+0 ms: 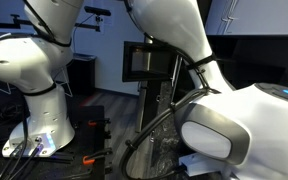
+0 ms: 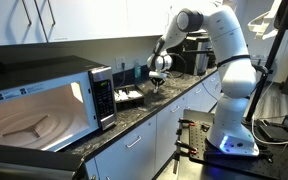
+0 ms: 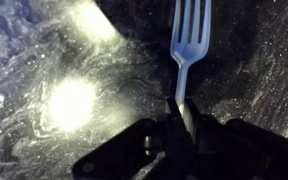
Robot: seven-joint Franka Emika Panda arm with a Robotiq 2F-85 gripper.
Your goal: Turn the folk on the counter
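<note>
In the wrist view a pale blue plastic fork [image 3: 189,45] points its tines toward the top edge of the picture, over the glossy black speckled counter [image 3: 44,60]. My gripper [image 3: 182,118] is shut on the fork's handle, whose end is hidden between the fingers. I cannot tell if the fork touches the counter. In an exterior view my gripper [image 2: 160,78] hangs low over the counter [image 2: 174,97], next to a black tray; the fork is too small to make out there. The remaining exterior view shows mostly arm bodies.
A microwave [image 2: 44,100] with its door open stands on the counter. A black tray [image 2: 131,96] with items lies between it and my gripper. A coffee machine [image 2: 192,55] stands farther along. Bright light glares [image 3: 72,100] mark the stone.
</note>
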